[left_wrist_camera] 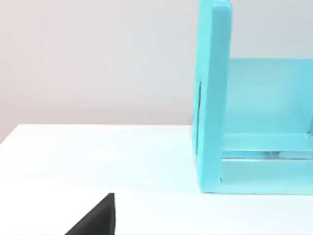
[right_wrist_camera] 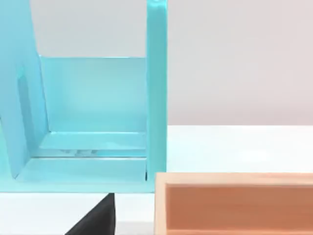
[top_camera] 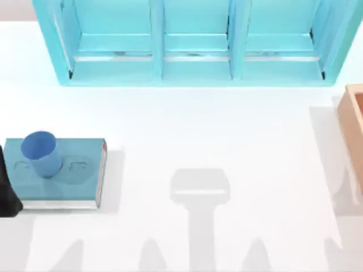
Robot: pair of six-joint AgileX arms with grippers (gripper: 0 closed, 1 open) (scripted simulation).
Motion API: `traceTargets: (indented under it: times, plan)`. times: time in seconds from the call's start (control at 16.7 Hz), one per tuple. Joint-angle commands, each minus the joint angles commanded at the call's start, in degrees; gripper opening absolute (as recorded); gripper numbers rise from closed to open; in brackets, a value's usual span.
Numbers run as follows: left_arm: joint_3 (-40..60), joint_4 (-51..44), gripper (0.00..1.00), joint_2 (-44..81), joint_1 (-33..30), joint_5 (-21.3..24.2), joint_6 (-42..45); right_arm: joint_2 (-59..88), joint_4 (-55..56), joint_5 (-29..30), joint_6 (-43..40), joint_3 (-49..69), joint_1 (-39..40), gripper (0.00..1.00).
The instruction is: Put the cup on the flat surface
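The blue cup (top_camera: pixel 41 153) stands upright on a teal book (top_camera: pixel 74 184) at the left side of the white flat surface (top_camera: pixel 227 130). Its round rim faces up and nothing holds it. A dark part of my left arm (top_camera: pixel 7 192) shows at the top view's left edge, just beside the book and apart from the cup. A black piece of my left gripper (left_wrist_camera: pixel 95 219) sits low in the left wrist view. A like black piece of my right gripper (right_wrist_camera: pixel 95 218) shows in the right wrist view, far from the cup.
A turquoise shelf unit (top_camera: pixel 193 45) with three bays spans the back of the table. A tan wooden box (top_camera: pixel 353 130) stands at the right edge. Bare tabletop stretches between the book and the box.
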Motion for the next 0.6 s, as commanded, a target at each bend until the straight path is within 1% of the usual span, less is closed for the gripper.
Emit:
traceTargets:
  times: [0.18,0.3,0.42,0.6]
  plan:
    - [0.5,-0.5,1.00,0.6,-0.1,0.0,-0.1,0.0,0.0,0.0,0.0,0.0,0.0,1.00]
    - [3.3,-2.9,1.00,3.5,-0.6,0.0,-0.6,0.0,0.0,0.0,0.0,0.0,0.0,1.00]
    - [8.3,-7.3,1.00,8.9,-1.3,0.0,-1.3,0.0,0.0,0.0,0.0,0.0,0.0,1.00]
    - [19.8,-16.7,1.00,21.3,-2.9,-0.2,-2.9,0.0,0.0,0.0,0.0,0.0,0.0,1.00]
